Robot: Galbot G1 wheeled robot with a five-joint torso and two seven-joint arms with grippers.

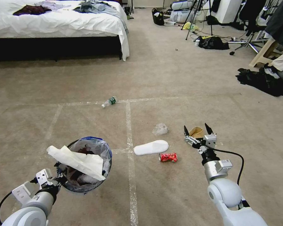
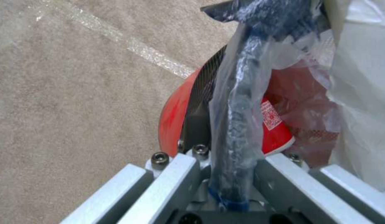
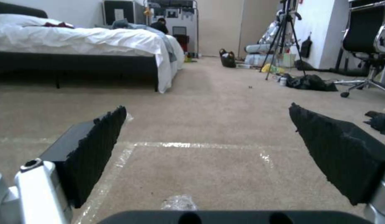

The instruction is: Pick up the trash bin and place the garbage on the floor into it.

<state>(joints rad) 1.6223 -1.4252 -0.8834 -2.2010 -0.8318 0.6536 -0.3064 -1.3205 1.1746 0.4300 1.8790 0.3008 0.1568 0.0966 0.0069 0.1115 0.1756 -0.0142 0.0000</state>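
The left end effector (image 1: pixel 55 180) is closed on the rim of the trash bin (image 1: pixel 85 163), holding it up off the floor (image 1: pixel 166 78). White paper (image 1: pixel 77 161) sticks out the top. The right end effector (image 1: pixel 198 130) is spread wide and holds nothing. A brown cardboard piece (image 1: pixel 196 131) lies just under its tips. I think it should go straight down and pinch the cardboard edge. Off to its left lie a red can (image 1: pixel 168 157), a white slipper (image 1: pixel 151 147) and clear crumpled plastic (image 1: pixel 160 128). The bottle (image 1: pixel 109 101) lies farther off.
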